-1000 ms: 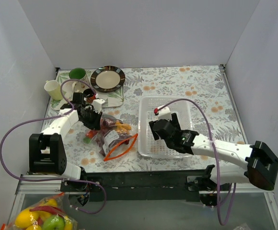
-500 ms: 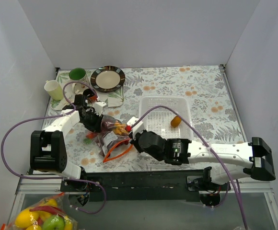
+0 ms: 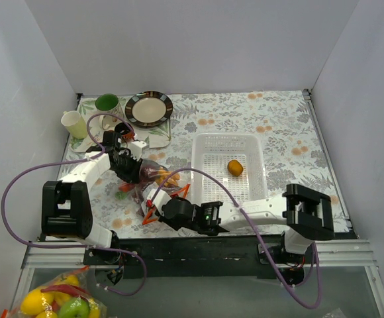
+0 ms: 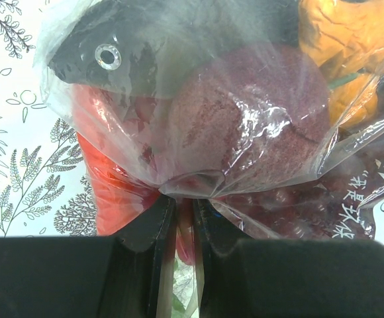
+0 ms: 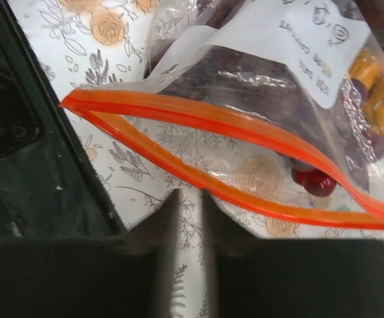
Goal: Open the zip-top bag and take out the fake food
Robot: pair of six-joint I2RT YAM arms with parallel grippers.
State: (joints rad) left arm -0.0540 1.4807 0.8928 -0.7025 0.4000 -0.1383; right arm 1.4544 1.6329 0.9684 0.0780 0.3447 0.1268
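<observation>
The right gripper has swung off the basket, leaving an orange lying in it, and now sits at the mouth of the bag, fingers nearly together on nothing. The bag lies on the table just left of the basket, its red-orange zip gaping in a loop. The left gripper is clamped on a fold of film at the closed end. The film looks thin, crinkly, slippery and floppy; I'd reach through the mouth for the toys. A fish, grapes and orange bits show through.
</observation>
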